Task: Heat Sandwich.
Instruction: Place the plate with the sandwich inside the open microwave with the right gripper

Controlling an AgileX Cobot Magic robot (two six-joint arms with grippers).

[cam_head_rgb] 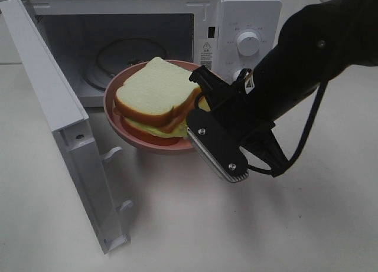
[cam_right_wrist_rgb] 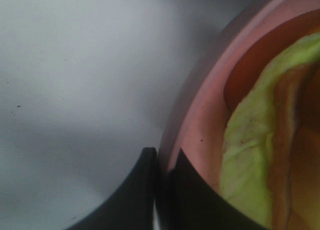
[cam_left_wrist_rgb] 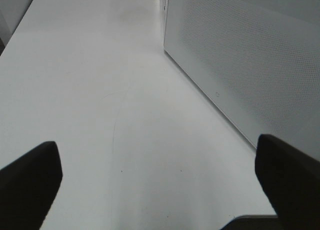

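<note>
So, you are roughly midway: the microwave (cam_head_rgb: 248, 12) door (cam_head_rgb: 59, 124) already stands open, and the sandwich (cam_head_rgb: 156, 95) sits on the pink plate (cam_head_rgb: 115, 115). Your right claw (cam_right_wrist_rgb: 164, 157) holds the plate clamped by its rim just in front of the cavity, apparently clear of the bench (cam_left_wrist_rgb: 100, 90). Left to do, I judge: set the plate on the glass turntable (cam_head_rgb: 127, 59), let go, shut the door and turn the dial (cam_head_rgb: 248, 43). Your left claw (cam_left_wrist_rgb: 159, 177) hangs with its jaws wide apart over the bench beside the door, holding nothing. A warning-triangle sticker (cam_head_rgb: 207, 48) and the dial markings carry print too small to read; no brand shows.
</note>
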